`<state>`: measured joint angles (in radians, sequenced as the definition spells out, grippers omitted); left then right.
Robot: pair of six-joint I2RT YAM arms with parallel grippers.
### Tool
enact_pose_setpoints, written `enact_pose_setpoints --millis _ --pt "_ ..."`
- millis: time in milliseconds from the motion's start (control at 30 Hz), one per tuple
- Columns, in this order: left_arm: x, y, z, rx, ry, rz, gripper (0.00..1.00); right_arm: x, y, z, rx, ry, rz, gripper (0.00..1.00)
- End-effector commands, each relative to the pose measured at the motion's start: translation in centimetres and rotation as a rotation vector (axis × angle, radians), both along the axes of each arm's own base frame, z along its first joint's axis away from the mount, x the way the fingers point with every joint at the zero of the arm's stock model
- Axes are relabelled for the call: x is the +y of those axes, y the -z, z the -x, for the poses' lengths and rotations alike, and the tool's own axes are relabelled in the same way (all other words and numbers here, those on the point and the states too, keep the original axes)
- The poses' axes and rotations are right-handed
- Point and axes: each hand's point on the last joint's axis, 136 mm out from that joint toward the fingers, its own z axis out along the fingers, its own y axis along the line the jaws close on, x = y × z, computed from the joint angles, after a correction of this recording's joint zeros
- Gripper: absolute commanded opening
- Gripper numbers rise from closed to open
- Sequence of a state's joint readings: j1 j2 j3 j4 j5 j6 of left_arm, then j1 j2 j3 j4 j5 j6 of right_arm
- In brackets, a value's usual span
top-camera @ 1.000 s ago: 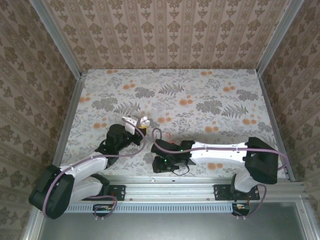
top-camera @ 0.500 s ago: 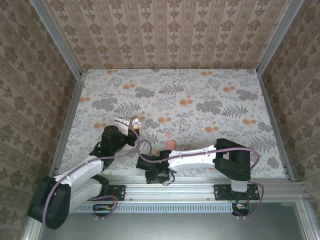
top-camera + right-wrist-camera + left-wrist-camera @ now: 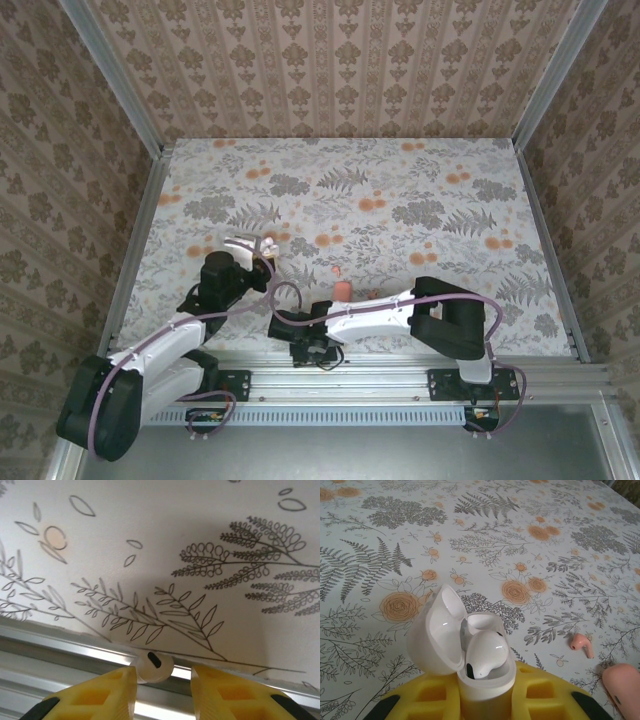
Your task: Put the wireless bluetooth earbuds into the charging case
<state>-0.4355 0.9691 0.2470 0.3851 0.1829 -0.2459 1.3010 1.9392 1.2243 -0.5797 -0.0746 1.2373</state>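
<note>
Two yellow fingers (image 3: 107,692) of the right gripper (image 3: 163,676) stand apart at the bottom of the right wrist view. A white earbud (image 3: 152,666) sits between them, up against the left-hand finger with a clear gap to the other one. That bud lies right where the flowered cloth (image 3: 165,540) meets the aluminium rail (image 3: 60,647) running across the lower frame.

Over to the left gripper (image 3: 487,689), bottom centre of its wrist view: it's clamped on the white charging case (image 3: 487,677), which stands upright between the yellow fingers. The lid (image 3: 437,637) is swung open to the left, and a second white earbud (image 3: 486,654) is seated inside.

Out at the lower right, a coral earbud (image 3: 581,645) lies on the cloth, and the coral case (image 3: 625,687) pokes in at the corner near it. From above, that coral case sits near centre frame, just beyond the right forearm.
</note>
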Motion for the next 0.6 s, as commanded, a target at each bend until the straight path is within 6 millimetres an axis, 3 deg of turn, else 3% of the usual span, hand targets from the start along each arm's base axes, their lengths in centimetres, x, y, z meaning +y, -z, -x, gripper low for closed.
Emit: enact_pose_setpoints --millis 0,400,567 --pt "0.3 -0.4 0.0 -0.008 -0.013 0.028 0.03 0.0 0.5 -0.4 0.009 0.008 0.022 0.35" --pt "0.4 -0.5 -0.1 -0.01 -0.017 0.029 0.04 0.6 2.1 -0.8 0.046 -0.013 0.028 0.29" --pt "0.4 -0.5 -0.1 -0.009 -0.017 0.028 0.04 0.6 1.4 -1.2 0.02 -0.02 0.024 0.23"
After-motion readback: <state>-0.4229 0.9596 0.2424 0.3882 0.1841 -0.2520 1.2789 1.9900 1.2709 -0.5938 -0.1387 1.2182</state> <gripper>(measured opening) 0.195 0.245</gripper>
